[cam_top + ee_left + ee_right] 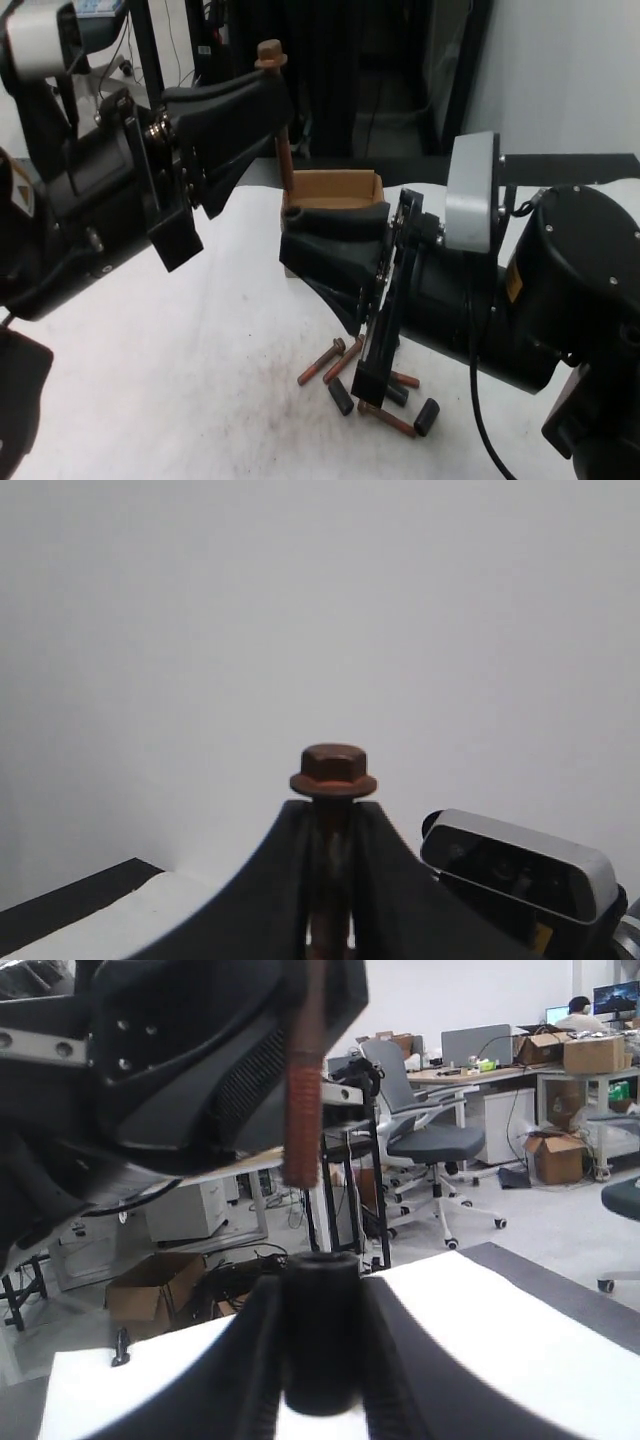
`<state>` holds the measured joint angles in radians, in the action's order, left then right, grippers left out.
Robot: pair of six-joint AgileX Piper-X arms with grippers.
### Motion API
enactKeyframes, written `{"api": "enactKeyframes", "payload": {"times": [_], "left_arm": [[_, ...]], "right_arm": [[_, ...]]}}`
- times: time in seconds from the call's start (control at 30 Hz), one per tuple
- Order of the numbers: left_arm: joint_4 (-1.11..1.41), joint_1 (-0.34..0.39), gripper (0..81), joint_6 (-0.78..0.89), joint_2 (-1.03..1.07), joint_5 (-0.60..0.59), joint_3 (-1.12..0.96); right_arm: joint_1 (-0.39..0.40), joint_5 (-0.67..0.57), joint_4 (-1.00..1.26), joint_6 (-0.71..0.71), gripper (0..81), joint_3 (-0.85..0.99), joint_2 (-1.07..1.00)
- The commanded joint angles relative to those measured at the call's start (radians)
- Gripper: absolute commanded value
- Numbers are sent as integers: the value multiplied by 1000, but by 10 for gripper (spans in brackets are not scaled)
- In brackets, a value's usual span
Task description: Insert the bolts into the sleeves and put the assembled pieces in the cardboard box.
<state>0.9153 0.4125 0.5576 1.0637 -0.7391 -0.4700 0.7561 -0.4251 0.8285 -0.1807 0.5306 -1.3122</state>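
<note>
A white sheet [200, 340] is covering the bench, and it is showing faint reddish smudges near the loose parts. A cardboard box [335, 187] is sitting open at the far side of the sheet, just behind the right arm's fingers. Nearer the camera, a small pile of loose bolts [322, 362] and black sleeves [341, 396] is lying beside the right arm's wrist, some touching one another. Behind the bench, the right wrist view is showing an office with a grey swivel chair [430, 1140], desks [480, 1070] and cardboard cartons [150, 1280] on the floor. The left wrist view is facing a plain white wall [300, 600].

The left gripper [272, 95] is hanging high over the far part of the bench, and its jaws are clamping a rust-coloured bolt [333, 770] by the upper shank. The bolt is standing upright with its hex head just above the fingertips and its threaded end pointing down.

The right gripper [320, 1360] is reaching in from the right, high over the sheet in front of the box. Its jaws are pinching a black sleeve [320, 1330], which is standing upright with its open end facing up. The bolt's threaded tip is hovering just above the sleeve's mouth and is not touching it.
</note>
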Motion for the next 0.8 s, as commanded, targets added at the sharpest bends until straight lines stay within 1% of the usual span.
{"api": "enactKeyframes", "payload": {"times": [0.0, 0.23, 0.63, 0.77], "left_arm": [[-18, 5, 3, -19, -1, -3, -6], [-90, 5, 3, -39, -1, -3, -6], [-92, 12, 3, -42, -1, -3, -6], [-99, 11, 3, -42, -1, -19, -6]], "right_arm": [[0, 8, 50, 10, 8, 3, 3], [0, 8, 50, 10, 8, 3, 3], [0, 8, 50, 10, 8, 3, 3], [0, 8, 53, 10, 8, 3, 3]]}}
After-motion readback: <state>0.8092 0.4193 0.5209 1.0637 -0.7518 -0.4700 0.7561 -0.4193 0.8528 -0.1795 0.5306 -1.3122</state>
